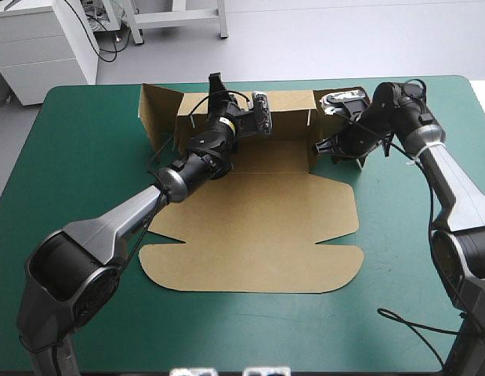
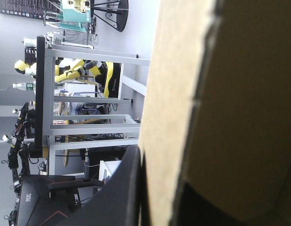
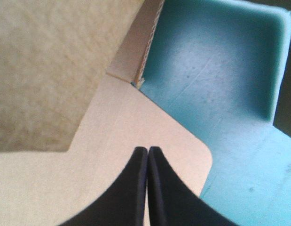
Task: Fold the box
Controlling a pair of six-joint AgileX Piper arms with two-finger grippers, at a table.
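box point(image 1: 258, 227) sits far-centre on teal-green cover point(image 1: 85, 196), back wall point(image 1: 289, 117) & side flaps up, front panels flat so tucking's left; left gripper point(image 1: 217, 84) pinches back wall, right gripper point(image 3: 148, 150) clenched empty over a flap

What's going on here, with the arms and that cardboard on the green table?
Two robot arms are folding a brown box from a cut sheet on the teal-green table. Its far walls stand raised; the near panels lie flat. The left hand grips its far wall. The right hand, shut, is at the far right corner, over a flap.
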